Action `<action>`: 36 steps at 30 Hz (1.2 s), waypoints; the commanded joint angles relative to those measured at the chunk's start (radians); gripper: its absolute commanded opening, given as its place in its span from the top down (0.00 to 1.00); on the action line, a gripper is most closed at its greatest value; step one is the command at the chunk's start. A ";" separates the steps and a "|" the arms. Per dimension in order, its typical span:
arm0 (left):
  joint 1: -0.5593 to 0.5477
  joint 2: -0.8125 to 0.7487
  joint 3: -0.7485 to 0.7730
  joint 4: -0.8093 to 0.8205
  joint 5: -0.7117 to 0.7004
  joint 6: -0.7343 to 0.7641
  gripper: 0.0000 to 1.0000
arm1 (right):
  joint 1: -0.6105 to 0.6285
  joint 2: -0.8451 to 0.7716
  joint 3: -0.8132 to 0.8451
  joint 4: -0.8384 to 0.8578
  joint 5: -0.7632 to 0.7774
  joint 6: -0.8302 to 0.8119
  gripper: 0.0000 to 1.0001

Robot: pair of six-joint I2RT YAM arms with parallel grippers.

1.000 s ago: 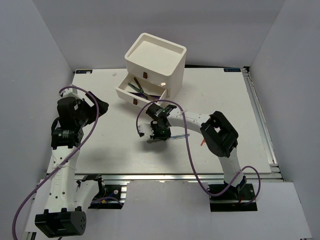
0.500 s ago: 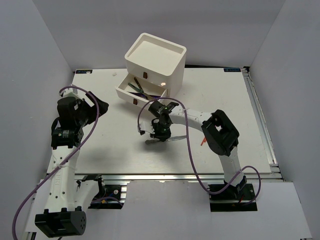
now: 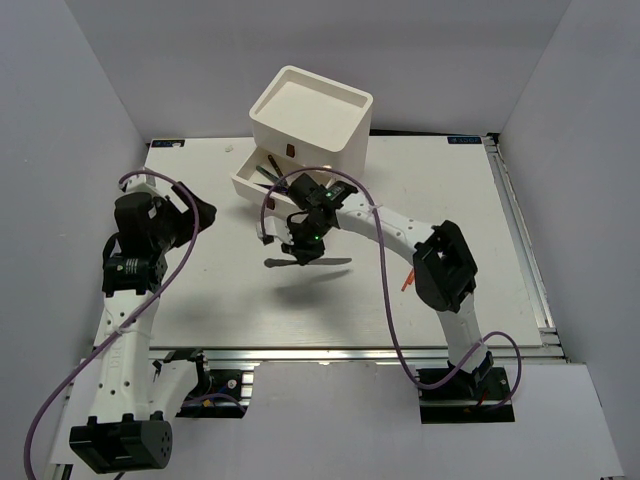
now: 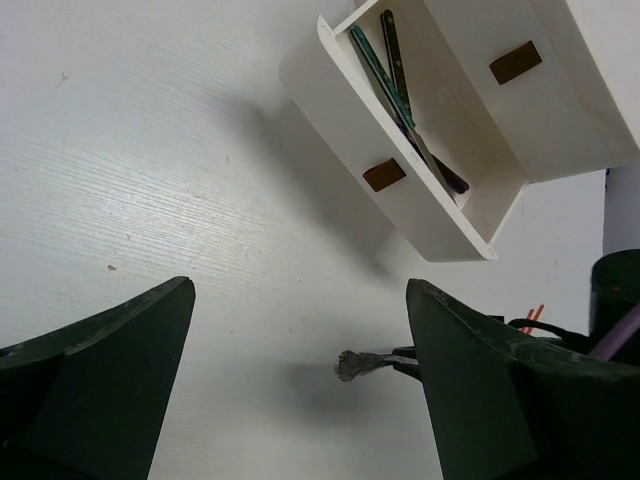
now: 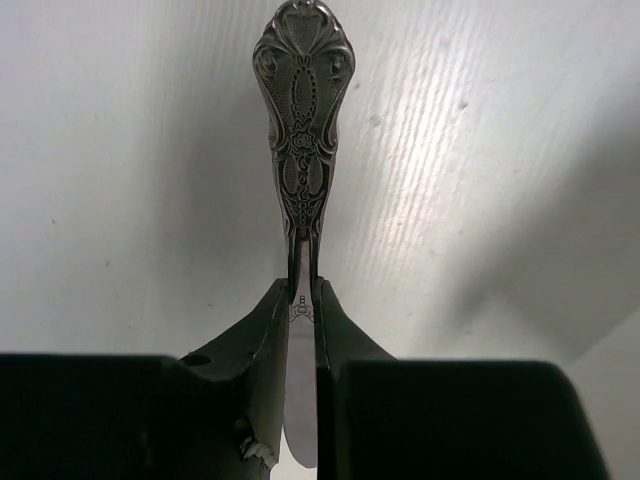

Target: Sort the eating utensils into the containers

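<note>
Right gripper (image 5: pixel 303 295) is clamped narrow on the silver knife with an ornate embossed handle (image 5: pixel 303 150). Grip sits at the handle/blade junction, with the handle sticking straight out past the fingertips. The knife is off the white tabletop (image 3: pixel 200 290); its shadow shows underneath in the top view.

Target is the open white drawer with a dark red pull (image 3: pixel 250 190), the lower one of the boxy white two-drawer unit (image 3: pixel 310 120). It lies just beyond the right gripper, away from the arm bases and slightly to its left. Teal-handled and dark utensils (image 4: pixel 395 85) are already in it, lying along the drawer front.

Key relation: the knife's long axis runs left-right, handle to the left, and looks clearly angled to the drawer front. My read is that the next move is mostly a short carry forward over the front wall, with a clear yaw correction.

Left gripper (image 4: pixel 300 290) is spread wide and empty, off to the left, well apart from the knife. The right arm is the nearer one.

Two thin orange chopsticks (image 3: pixel 405 284) lie on the tabletop behind the right gripper, near the right arm's elbow.
</note>
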State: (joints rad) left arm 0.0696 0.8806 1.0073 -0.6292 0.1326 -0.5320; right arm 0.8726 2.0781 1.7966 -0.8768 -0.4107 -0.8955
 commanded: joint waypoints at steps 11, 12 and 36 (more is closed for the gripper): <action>0.001 -0.029 0.068 -0.003 -0.119 0.038 0.02 | 0.003 0.005 0.474 0.042 -0.175 0.167 1.00; -0.001 -0.029 0.070 -0.001 -0.119 0.040 0.02 | 0.002 -0.001 0.480 0.064 -0.177 0.179 1.00; -0.001 -0.034 0.050 0.000 -0.079 -0.026 0.02 | -0.161 0.068 0.330 0.535 -0.007 0.201 1.00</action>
State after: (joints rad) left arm 0.0696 0.8658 1.0462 -0.6285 0.0349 -0.5404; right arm 0.7120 2.1593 2.1658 -0.4263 -0.4274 -0.6708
